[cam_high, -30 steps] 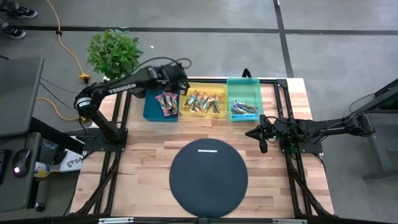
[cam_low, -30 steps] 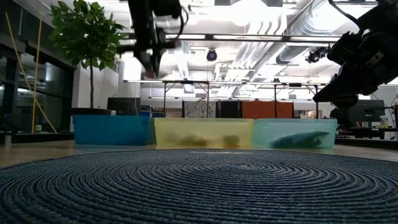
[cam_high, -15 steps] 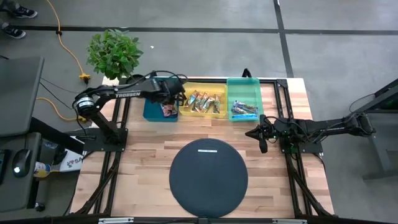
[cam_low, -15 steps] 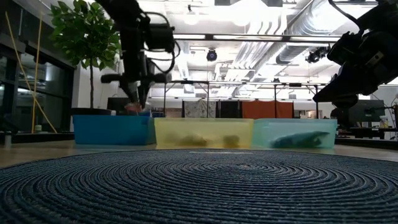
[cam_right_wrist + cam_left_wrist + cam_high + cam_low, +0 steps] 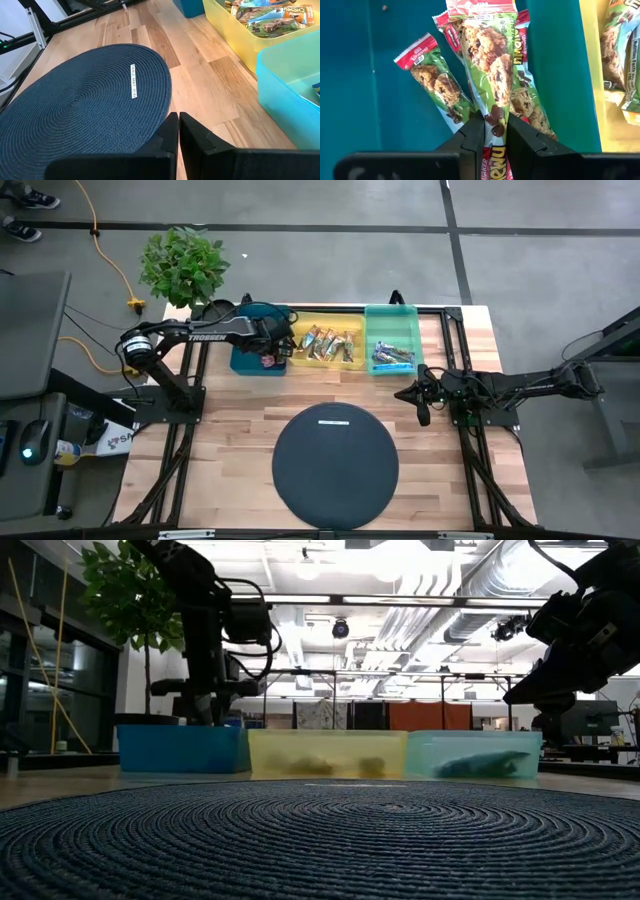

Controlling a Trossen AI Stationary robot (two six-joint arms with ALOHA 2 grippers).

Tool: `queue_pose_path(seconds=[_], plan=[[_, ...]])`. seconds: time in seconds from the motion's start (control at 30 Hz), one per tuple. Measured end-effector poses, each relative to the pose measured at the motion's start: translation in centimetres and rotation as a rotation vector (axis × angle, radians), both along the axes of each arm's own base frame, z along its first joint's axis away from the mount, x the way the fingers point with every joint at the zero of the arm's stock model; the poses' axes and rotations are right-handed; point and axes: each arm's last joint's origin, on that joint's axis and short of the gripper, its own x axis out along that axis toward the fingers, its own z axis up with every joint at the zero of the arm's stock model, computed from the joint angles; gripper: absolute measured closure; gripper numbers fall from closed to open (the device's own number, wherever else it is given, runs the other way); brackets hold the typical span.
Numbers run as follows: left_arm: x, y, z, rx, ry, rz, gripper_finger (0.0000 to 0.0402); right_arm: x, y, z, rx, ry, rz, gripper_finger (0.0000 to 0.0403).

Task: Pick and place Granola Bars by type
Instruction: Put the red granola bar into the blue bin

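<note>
One granola bar pinched in left claw, low inside blue tray; right claw clenched empty above counter. Could snag neighbouring wrappers if released too late.

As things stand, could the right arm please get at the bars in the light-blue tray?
Probably yes: the right claw waits shut just beside the light-blue tray, whose bars lie uncovered.

One pink-red and green granola bar is being pinched at its lower end between the left gripper's fingers, lying over three like bars in the blue bin. Orange-tan bars are lying in the yellow bin, blue bars in the green.
</note>
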Motion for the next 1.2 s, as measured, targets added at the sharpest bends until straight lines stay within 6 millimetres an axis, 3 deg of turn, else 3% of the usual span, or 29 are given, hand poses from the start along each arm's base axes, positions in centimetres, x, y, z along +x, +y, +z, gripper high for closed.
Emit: queue_pose_path(seconds=[1.2], plan=[[0.39,-0.06,0.01,-0.039,-0.03,-0.094,0.0337,0.0,0.0,0.0,0.0,0.0,0.0,0.0402]])
